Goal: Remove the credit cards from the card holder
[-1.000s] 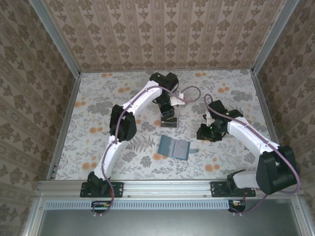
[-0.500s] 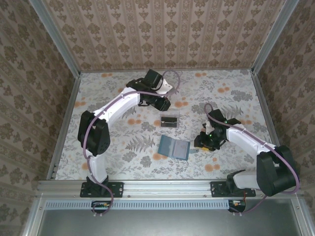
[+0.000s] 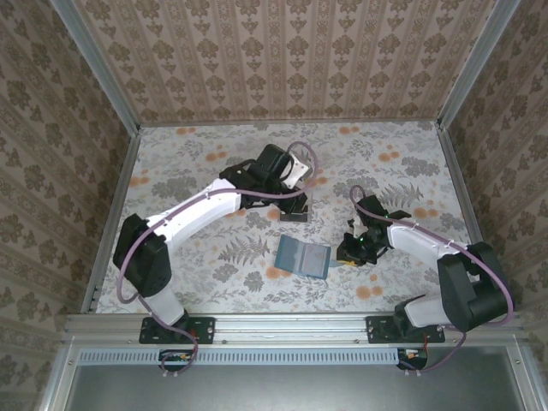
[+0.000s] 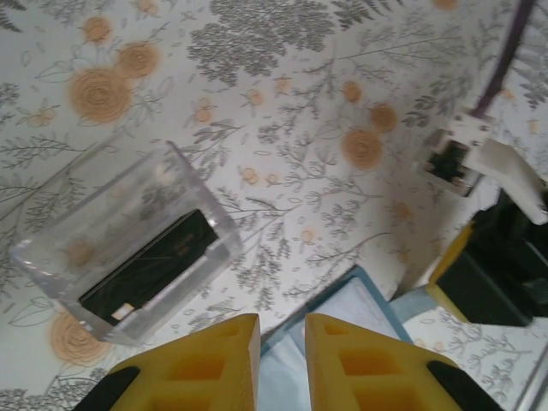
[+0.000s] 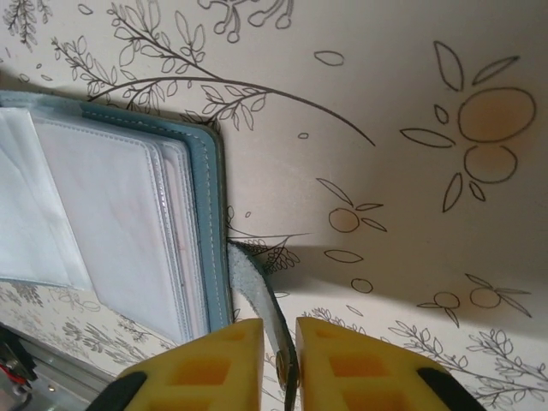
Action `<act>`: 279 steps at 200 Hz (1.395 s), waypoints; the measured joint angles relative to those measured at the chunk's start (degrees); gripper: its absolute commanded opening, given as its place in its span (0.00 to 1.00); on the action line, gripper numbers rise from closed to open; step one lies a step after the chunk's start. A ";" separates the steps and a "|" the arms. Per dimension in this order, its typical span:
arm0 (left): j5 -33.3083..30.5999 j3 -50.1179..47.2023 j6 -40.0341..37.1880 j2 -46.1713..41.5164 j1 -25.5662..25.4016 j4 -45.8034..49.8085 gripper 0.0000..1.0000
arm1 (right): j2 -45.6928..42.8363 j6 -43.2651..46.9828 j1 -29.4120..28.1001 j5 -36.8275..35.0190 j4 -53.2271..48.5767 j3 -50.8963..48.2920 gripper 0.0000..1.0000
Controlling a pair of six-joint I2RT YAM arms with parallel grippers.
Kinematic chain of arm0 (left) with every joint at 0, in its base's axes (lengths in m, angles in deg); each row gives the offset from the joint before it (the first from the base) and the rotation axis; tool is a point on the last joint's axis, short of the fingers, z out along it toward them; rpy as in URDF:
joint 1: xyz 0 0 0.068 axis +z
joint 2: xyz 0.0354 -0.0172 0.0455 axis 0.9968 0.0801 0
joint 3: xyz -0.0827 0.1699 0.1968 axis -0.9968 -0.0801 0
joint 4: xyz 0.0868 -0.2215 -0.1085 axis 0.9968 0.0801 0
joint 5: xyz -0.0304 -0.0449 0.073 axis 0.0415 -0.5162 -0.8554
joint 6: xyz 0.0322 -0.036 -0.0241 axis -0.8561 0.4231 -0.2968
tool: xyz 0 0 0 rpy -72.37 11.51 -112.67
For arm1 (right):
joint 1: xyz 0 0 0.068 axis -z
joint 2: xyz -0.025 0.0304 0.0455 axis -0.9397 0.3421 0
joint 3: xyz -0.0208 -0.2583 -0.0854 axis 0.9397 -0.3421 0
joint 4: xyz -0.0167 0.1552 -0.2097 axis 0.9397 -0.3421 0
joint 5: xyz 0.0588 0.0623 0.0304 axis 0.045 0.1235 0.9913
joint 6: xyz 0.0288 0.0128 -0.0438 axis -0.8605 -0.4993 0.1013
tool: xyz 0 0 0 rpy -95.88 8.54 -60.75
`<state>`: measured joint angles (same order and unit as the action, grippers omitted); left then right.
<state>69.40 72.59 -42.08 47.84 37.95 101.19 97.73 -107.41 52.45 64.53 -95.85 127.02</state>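
**Right end effector on the wallet tab, left one back by the tray**

Nearest, the teal card holder point(image 3: 301, 257) lies open and flat on the floral bench point(image 3: 214, 282), grey-blue inside up, where it lay a second ago; its long axis runs left to right, the right end a little nearer; its closure tab point(image 5: 257, 295) points right. The right end effector point(image 3: 345, 256) has come nearer and leftward since then, to the holder's right edge; its yellow fingers are closing on that tab. Farther back, the clear plastic tray point(image 4: 205, 218) is unmoved; one dark credit card point(image 4: 154, 267) lies flat inside, long side along the tray. The left end effector point(image 4: 281, 334), swung away to the back left half a second ago, is back by the tray; its fingers stand a narrow slit apart, nothing between them.
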 measured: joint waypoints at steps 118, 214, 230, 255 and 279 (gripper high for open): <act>-1.36 -6.69 16.11 1.31 -8.11 -4.24 0.16 | 4.15 0.63 -0.15 -0.22 0.24 5.27 0.12; -4.59 -6.91 34.93 10.97 -11.34 -3.89 0.24 | 4.31 1.07 -0.15 -0.20 0.07 5.70 0.12; -4.57 -6.91 37.13 11.10 -11.39 -4.31 0.24 | 4.44 1.07 -0.15 -0.22 0.07 5.70 0.12; -4.48 -6.99 39.52 11.23 -11.58 -5.40 0.25 | 4.44 1.07 -0.26 -0.20 0.02 5.70 0.12; -3.87 -7.34 40.98 11.69 -12.13 -6.67 0.26 | 4.39 1.05 -0.70 -0.20 0.02 5.66 0.12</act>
<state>65.54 65.24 -1.09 59.54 25.81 94.52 102.12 -106.36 51.75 64.33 -95.82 132.69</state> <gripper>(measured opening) 0.256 0.120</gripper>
